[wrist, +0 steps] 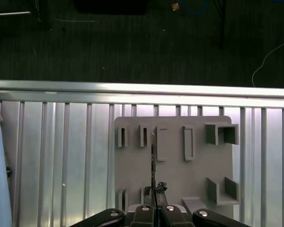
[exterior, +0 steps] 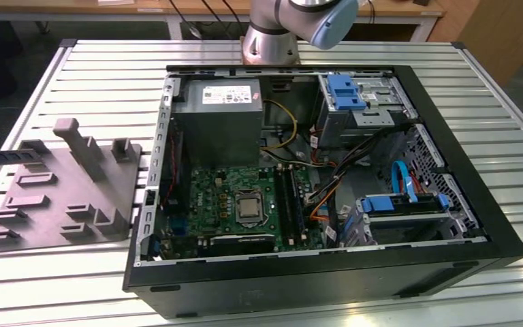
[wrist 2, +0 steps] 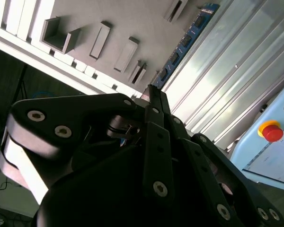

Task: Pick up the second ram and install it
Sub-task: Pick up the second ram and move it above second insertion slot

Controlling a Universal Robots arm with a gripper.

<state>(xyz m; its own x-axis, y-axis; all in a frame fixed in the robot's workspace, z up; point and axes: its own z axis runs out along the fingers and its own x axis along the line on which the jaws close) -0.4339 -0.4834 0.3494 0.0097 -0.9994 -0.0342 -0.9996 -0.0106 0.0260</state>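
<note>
Second ram (wrist 2: 183, 43): a blue stick with black chips, pinched at its near end by the pincer (wrist 2: 152, 91), whose fingers are pressed together on it. I see it edge-on in the first wrist view, lying over the grey fixture tray (wrist: 199, 165); I cannot confirm contact with the tray. The tray rests on the slatted metal counter (wrist: 61, 156), just beside the open computer case (exterior: 334, 272). Beyond the counter edge is dark floor (wrist: 132, 47) with loose cables (wrist: 270, 61).
</note>
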